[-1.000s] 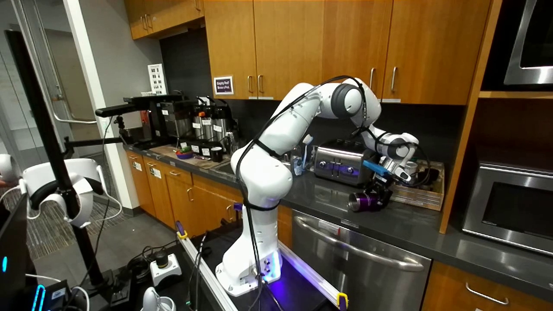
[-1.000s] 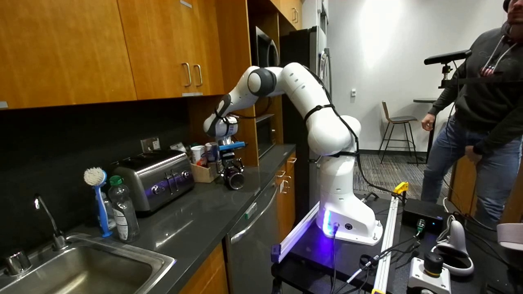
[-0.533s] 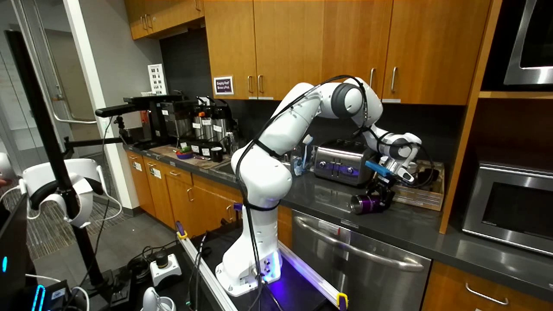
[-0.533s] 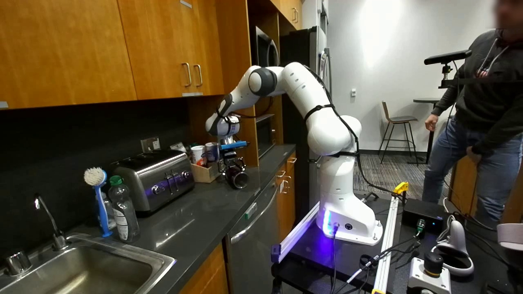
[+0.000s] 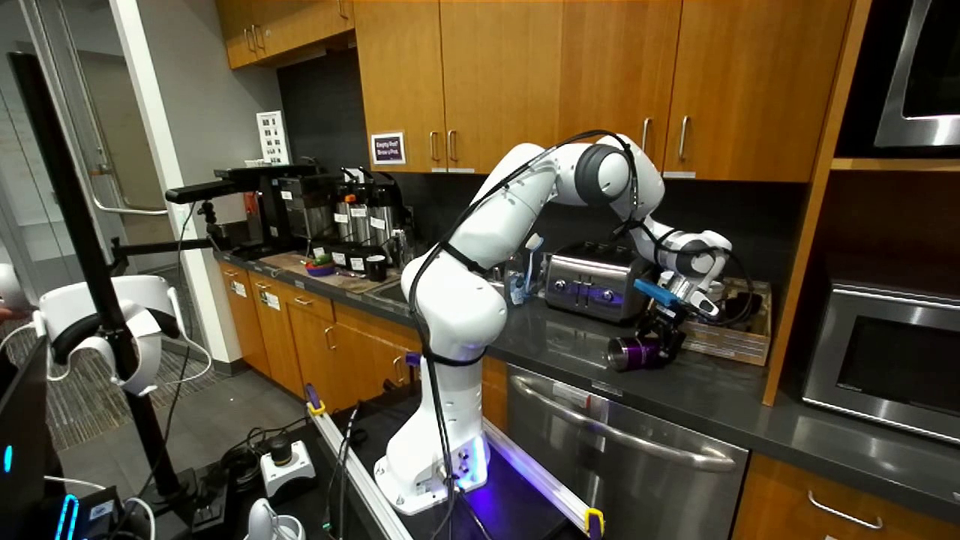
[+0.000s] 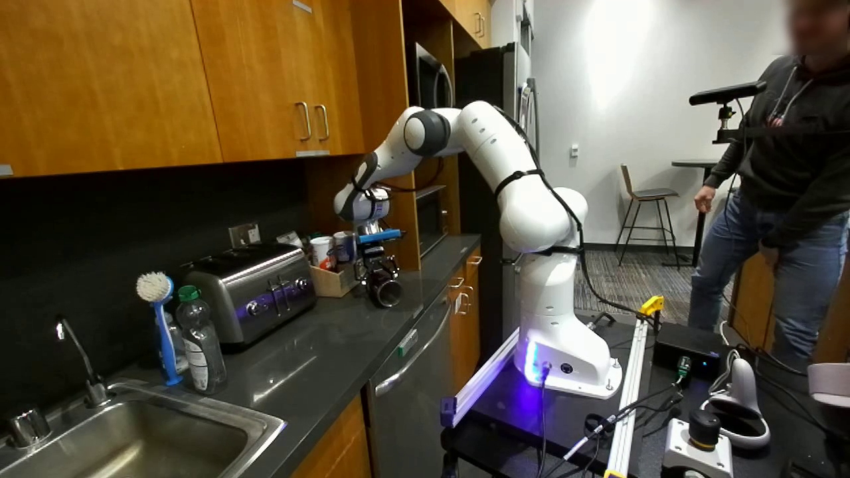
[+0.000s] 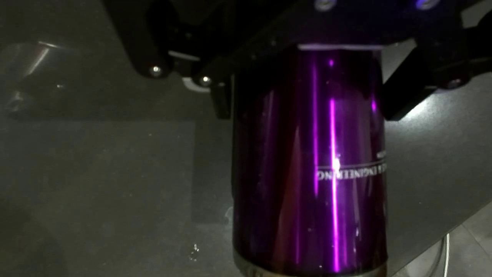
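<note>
Gripper (image 7: 307,116) spread wide astride purple mug (image 5: 634,353); can't tell if it's pressing. Mug's on its side, on or just above desk (image 5: 712,394) (unclear which), open end twd 9 o'clock in an ext. view; toaster (image 5: 585,289) at 11 from it, wooden box (image 5: 731,349) abt 2–3.

The Franka Panda arm (image 6: 488,136) is glossy white and smoothly rounded, with a dark grey ring (image 6: 438,133) framing a pale joint cap (image 6: 413,135). Black cables (image 5: 413,296) run along its outside, bound by black straps (image 6: 518,177). A bright blue bar (image 6: 380,236) crosses below the wrist (image 6: 364,206), beside the black Robotiq gripper (image 7: 308,105), whose dark linkages (image 7: 134,42) bear shiny round screws (image 7: 155,70). The white base (image 6: 561,345) has a blue-white light strip (image 6: 530,362), a round dark socket (image 6: 566,368) and bolts (image 6: 615,363) along its flared lower edge.
</note>
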Controlling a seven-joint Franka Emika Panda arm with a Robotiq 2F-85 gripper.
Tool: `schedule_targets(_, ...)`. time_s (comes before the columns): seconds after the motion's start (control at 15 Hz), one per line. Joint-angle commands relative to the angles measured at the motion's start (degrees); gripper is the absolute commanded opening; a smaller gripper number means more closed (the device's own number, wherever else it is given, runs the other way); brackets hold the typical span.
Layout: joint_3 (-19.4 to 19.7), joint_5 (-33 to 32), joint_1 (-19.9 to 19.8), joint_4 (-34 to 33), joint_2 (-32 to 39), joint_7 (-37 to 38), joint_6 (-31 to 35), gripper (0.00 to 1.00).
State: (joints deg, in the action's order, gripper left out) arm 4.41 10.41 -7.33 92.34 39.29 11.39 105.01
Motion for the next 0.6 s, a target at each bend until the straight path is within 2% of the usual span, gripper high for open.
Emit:
schedule_targets(0.0,0.27,0.49,0.22,0.35,-0.19,0.17,1.1,1.0)
schedule_targets(0.27,0.36,0.37,0.52,0.6,0.07,0.91,3.63,1.0)
schedule_targets(0.53,0.26,0.14,0.19,-0.23,0.59,0.15,2.72,1.0)
